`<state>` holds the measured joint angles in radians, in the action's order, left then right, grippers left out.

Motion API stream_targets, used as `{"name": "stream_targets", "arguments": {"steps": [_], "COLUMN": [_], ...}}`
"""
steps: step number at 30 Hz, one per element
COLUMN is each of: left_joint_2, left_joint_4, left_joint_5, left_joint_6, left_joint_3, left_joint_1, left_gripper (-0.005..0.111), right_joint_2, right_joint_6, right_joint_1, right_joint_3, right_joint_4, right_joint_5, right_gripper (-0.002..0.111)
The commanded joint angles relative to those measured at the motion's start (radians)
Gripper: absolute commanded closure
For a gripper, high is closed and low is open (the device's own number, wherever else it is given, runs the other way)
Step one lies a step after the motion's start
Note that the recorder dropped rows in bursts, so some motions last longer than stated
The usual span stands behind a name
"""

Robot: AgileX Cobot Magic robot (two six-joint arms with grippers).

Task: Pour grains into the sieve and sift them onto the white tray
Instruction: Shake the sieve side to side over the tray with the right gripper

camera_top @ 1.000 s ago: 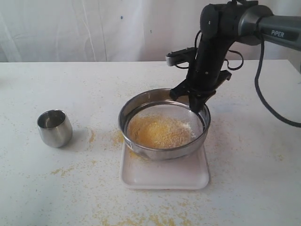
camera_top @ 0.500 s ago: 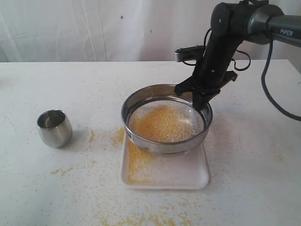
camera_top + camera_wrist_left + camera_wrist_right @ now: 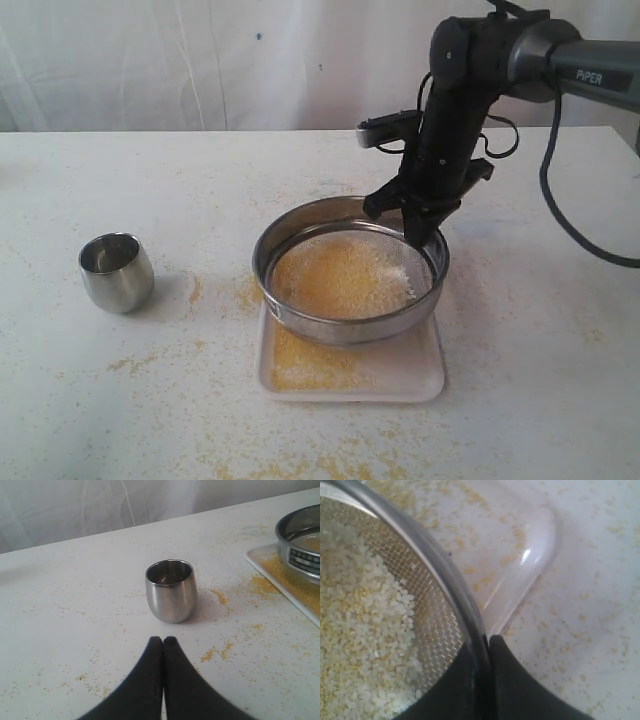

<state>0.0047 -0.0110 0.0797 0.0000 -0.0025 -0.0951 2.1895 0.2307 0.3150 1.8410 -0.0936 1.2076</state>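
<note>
sieve (image 3: 345,328) is over the white tray (image 3: 412,372), about mid-worktop. its rim looks a little tilted. i cannot tell whether its underside touches the tray. the grains (image 3: 338,278) lie as a loose yellow-beige layer on the mesh, with paler bits on the side by the grip. a thin yellow patch of sifted fines covers the tray's left part, and more is scattered over the bare worktop (image 3: 530,380).

right pincer (image 3: 417,224) is clamped on the sieve's rim, on the side toward the worktop's far right corner, with one finger inside the ring and one outside. left pincer (image 3: 163,647) has its fingers pressed together on nothing. it is well above the worktop, facing the small steel cup (image 3: 116,271), which stands upright toward the left edge, well apart from the tray.

handling, judged: the sieve is stiff steel and not fragile, but its wall is thin, smooth and probably slippery. held at one point, the load hangs off one side, so it may pivot or slip when shaken. the rim is the only sensible hold. the grains are light and free-running, so shake gently and keep the ring level over the tray.
</note>
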Motion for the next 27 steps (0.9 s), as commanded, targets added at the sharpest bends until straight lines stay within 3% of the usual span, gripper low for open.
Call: {"name": "stream_targets", "arguments": {"steps": [1, 3, 4, 5, 9, 10, 14, 16, 19, 20, 22, 24, 26, 27], "left_joint_2": [-0.005, -0.005, -0.005, -0.005, -0.005, -0.005, -0.005, -0.005, -0.005, -0.005, -0.005, -0.005, -0.005, -0.005], "left_joint_4": [0.011, 0.011, 0.011, 0.011, 0.011, 0.011, 0.011, 0.011, 0.011, 0.011, 0.011, 0.011, 0.011, 0.011], "left_joint_5": [0.000, 0.000, 0.000, 0.000, 0.000, 0.000, 0.000, 0.000, 0.000, 0.000, 0.000, 0.000, 0.000, 0.000], "left_joint_6": [0.000, 0.000, 0.000, 0.000, 0.000, 0.000, 0.000, 0.000, 0.000, 0.000, 0.000, 0.000, 0.000, 0.000], "left_joint_3": [0.003, 0.003, 0.003, 0.003, 0.003, 0.003, 0.003, 0.003, 0.003, 0.003, 0.003, 0.003, 0.003, 0.003], "left_joint_1": [0.003, 0.003, 0.003, 0.003, 0.003, 0.003, 0.003, 0.003, 0.003, 0.003, 0.003, 0.003, 0.003, 0.003], "left_gripper": [0.107, 0.107, 0.107, 0.107, 0.107, 0.107, 0.107, 0.107, 0.107, 0.107, 0.107, 0.107, 0.107, 0.107], "right_joint_2": [-0.022, -0.022, -0.022, -0.024, -0.028, -0.028, -0.030, -0.036, -0.044, -0.044, -0.044, -0.046, -0.053, -0.055], "right_joint_6": [-0.004, 0.244, 0.270, 0.251, -0.162, -0.164, 0.294, 0.186, -0.206, -0.180, 0.103, 0.282, 0.147, -0.020], "right_joint_1": [-0.017, -0.006, -0.004, -0.004, -0.028, -0.027, -0.012, -0.012, -0.024, -0.026, -0.022, -0.014, -0.014, -0.018], "right_joint_3": [0.001, 0.001, 0.001, 0.001, 0.001, 0.001, 0.001, 0.001, 0.001, 0.001, 0.001, 0.001, 0.001, 0.001], "right_joint_4": [-0.073, -0.212, -0.219, -0.194, -0.001, -0.020, -0.210, -0.090, 0.070, 0.024, -0.153, -0.205, -0.088, -0.002], "right_joint_5": [0.013, 0.013, 0.013, 0.013, -0.087, -0.065, 0.013, 0.013, -0.070, -0.042, 0.013, 0.013, -0.013, -0.075], "right_gripper": [0.108, 0.108, 0.108, 0.108, 0.108, 0.108, 0.108, 0.108, 0.108, 0.108, 0.108, 0.108, 0.108, 0.108]}}
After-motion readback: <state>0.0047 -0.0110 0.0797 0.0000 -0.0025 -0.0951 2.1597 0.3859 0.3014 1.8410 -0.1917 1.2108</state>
